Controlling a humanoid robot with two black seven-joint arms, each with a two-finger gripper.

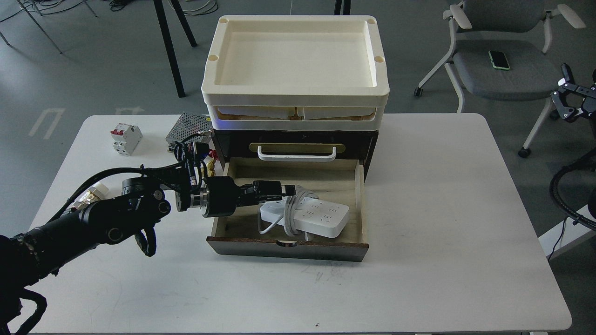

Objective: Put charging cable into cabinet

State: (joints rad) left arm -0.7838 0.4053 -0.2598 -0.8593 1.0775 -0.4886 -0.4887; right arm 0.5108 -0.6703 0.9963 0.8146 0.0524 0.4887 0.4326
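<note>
The charging cable, a white power strip with a pale cord coiled around its middle, lies flat inside the open light-wood drawer of the dark brown cabinet. My left gripper reaches in from the left over the drawer's left half, just above the coiled cord. Its fingers look parted and hold nothing. My right gripper is a small dark shape at the far right edge, away from the table; its state does not show.
Cream trays are stacked on the cabinet above a white handle. A perforated metal box and a white-and-red breaker sit at the back left. A small brass-and-white part lies by my left arm. A chair stands behind.
</note>
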